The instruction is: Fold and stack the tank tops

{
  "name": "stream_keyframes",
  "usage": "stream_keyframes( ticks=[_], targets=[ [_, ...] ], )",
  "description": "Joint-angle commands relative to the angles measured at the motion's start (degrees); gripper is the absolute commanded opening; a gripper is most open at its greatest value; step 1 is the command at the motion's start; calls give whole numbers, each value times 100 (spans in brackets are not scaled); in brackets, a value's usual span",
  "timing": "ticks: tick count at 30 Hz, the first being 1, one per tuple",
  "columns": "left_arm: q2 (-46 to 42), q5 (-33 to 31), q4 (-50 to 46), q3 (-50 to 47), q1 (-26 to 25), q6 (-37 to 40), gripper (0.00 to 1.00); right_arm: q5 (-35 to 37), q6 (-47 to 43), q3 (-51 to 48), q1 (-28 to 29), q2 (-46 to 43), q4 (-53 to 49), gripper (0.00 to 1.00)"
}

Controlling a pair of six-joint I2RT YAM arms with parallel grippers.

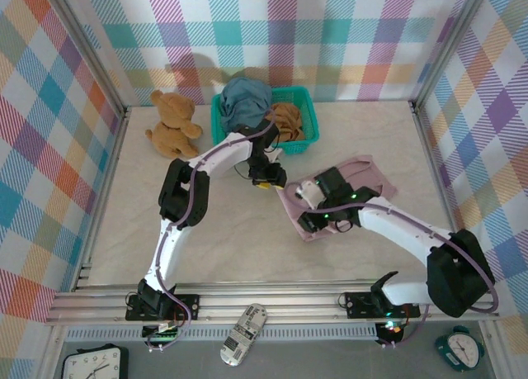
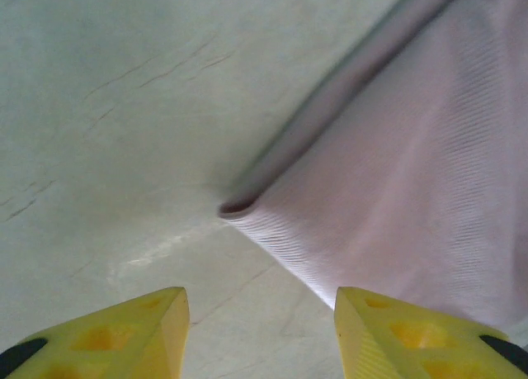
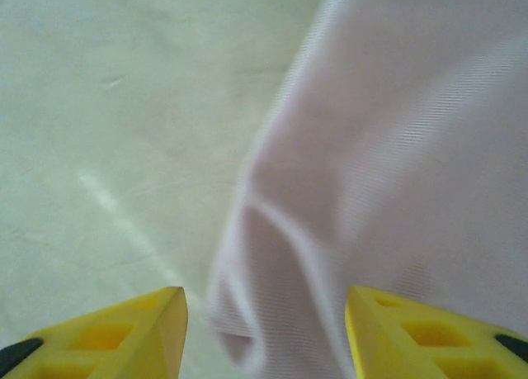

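My left tool (image 2: 257, 317) and right tool (image 3: 264, 317) stand apart, empty, over the pink top (image 1: 373, 174) (folded once, I judge); next, pinch its edge, fold again.

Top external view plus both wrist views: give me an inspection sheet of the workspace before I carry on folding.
Surface: pale marbled table; no spills seen.
Job's things: pink tank top lies partly folded right of centre, under the right arm; blue tank top and brown tank top are bunched in the teal basket at the far edge.
Clutter: teddy bear left of the basket.
Pincers: left pincer open beside the pink top's folded corner; right pincer open over its edge; neither holds anything.
Cables: purple cable along each arm; no snag seen.
Surroundings: plaid walls; alarm clock and remote in front of the table.
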Motion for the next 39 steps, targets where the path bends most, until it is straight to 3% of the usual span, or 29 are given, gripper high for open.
stream_keyframes(
  ticks=[1,6,16,20,26,29,39],
  targets=[
    [24,312,301,-169,48,-152,49,233,-385,-27,522,320,332,55],
    [265,586,553,-100,58,-315,46,691,-708,-29,980,763,455,56],
    [732,688,420,251,-33,-253,37,1136,-998,-91,1064,1281,153,53],
    [830,619,273,394,-62,-185,23,1317,-1054,-85,1103,1465,-80,45],
    [625,272,5,386,-38,4,1,1263,-849,-12,1134,1276,-305,17],
    [332,67,-88,259,-11,29,0,1082,-703,98,1219,1113,-337,10],
    [-1067,-817,-195,-986,168,-14,0,922,-133,569,2330,1394,-301,9]
  ],
)
